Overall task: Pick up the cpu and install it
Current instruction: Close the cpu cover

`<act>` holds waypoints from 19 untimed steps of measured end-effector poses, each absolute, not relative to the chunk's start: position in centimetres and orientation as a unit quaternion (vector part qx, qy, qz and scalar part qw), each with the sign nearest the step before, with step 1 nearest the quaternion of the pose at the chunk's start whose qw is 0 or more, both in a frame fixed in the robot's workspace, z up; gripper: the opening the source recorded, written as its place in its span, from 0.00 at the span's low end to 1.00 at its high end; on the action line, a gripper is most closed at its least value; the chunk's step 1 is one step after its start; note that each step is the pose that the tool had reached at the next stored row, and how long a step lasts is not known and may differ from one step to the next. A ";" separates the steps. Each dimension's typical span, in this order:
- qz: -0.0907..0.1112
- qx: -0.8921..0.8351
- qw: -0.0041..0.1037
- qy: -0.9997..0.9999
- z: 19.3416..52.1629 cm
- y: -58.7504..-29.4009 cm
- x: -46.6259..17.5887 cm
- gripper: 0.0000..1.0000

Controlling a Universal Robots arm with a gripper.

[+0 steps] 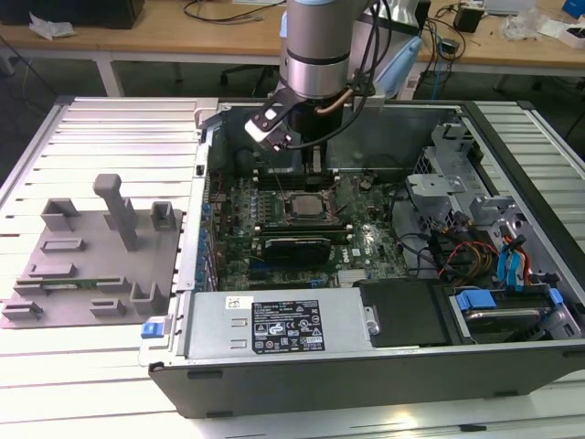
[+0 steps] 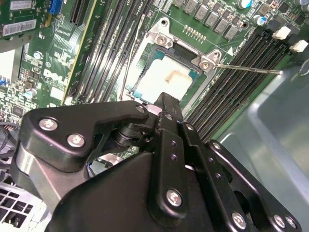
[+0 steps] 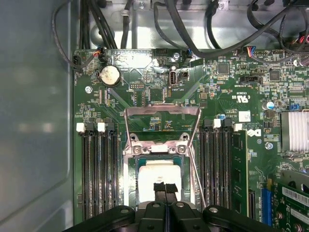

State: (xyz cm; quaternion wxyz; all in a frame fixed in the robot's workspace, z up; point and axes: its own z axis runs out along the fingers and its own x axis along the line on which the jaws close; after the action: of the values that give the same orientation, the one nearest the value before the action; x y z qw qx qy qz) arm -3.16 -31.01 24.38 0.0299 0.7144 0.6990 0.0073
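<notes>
The open computer case [image 1: 384,389] on the table [image 1: 110,119] holds a green motherboard [image 1: 370,240]. The cpu [image 3: 159,175] lies in its socket [image 3: 159,149], whose frame [image 3: 161,110] is raised. The arm [image 1: 315,50] reaches straight down into the case, with the pincer [image 3: 165,187] tips pressed together over the cpu.

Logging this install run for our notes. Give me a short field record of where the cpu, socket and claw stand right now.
cpu: pale square chip lying flat in the socket
socket: on the green motherboard; metal load frame stands open
claw: shut, tips over the cpu's middle; contact cannot be told
setting: open computer case; grey fixture plate beside it on the exterior view's left
</notes>
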 end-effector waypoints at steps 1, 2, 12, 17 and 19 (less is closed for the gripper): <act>0.007 0.714 0.030 0.699 24.5 -31.0 -3.2 0.11; 0.007 0.714 0.030 0.699 24.6 -31.0 -3.2 0.11; 0.007 0.714 0.030 0.699 28.4 -31.0 -3.2 0.11; 0.007 0.714 0.030 0.699 28.6 -31.0 -2.7 0.11; 0.008 0.714 0.030 0.699 28.6 -31.0 -1.6 0.11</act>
State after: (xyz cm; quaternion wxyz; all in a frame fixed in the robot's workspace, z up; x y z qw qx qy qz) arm -1.63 -31.01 28.57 0.0297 0.7144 0.6990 0.0076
